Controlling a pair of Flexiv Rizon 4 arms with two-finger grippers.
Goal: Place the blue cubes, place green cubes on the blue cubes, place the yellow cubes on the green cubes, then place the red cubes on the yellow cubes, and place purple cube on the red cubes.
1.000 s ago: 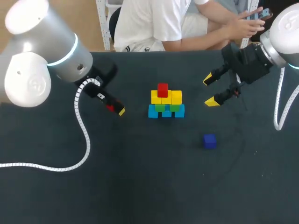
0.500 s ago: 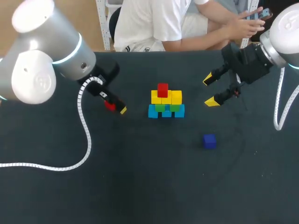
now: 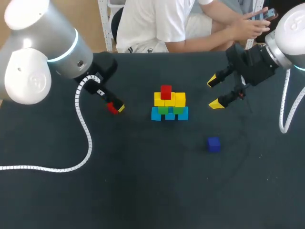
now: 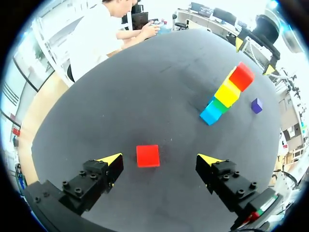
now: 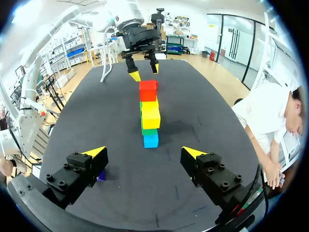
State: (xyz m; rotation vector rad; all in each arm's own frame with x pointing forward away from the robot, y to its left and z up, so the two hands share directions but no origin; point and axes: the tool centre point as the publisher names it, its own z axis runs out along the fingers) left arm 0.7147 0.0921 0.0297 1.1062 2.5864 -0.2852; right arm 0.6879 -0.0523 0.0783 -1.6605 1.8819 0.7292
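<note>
- In the head view the left gripper (image 3: 114, 107) is mostly hidden under its own wrist. Only 1 yellow tip shows, just beside the loose red cube (image 3: 111, 109), and contact cannot be judged from there.
- The left wrist view settles it: the fingers stand wide apart. The loose red cube lies flat on the table (image 4: 145, 96) between them, with bare table on both sides, touched by neither finger.
- The stack (image 3: 169, 105) stands mid-table: blue cubes (image 3: 156, 114) at the base, green cubes (image 3: 163, 110) above them, then yellow cubes (image 3: 180, 99), and the top red cube (image 3: 166, 91).
- From above, the yellow cubes cover much of the green layer. Both wrist views see the stack end-on, so the count in each layer is hard to make out.
- The purple cube (image 3: 213, 144) lies alone on the table, near the stack, on the robot's side of it and to the right. In the right wrist view it is almost wholly hidden behind 1 finger of the right gripper (image 3: 214, 93).
- The right gripper is to the right of the stack and apart from it, fingers spread wide with nothing between them.
- Since 1 second ago the left wrist has drawn back a little toward the far left. Its visible tip now sits closer to the loose red cube.
- That cube, the stack, the purple cube and the right arm are where they were.
</note>
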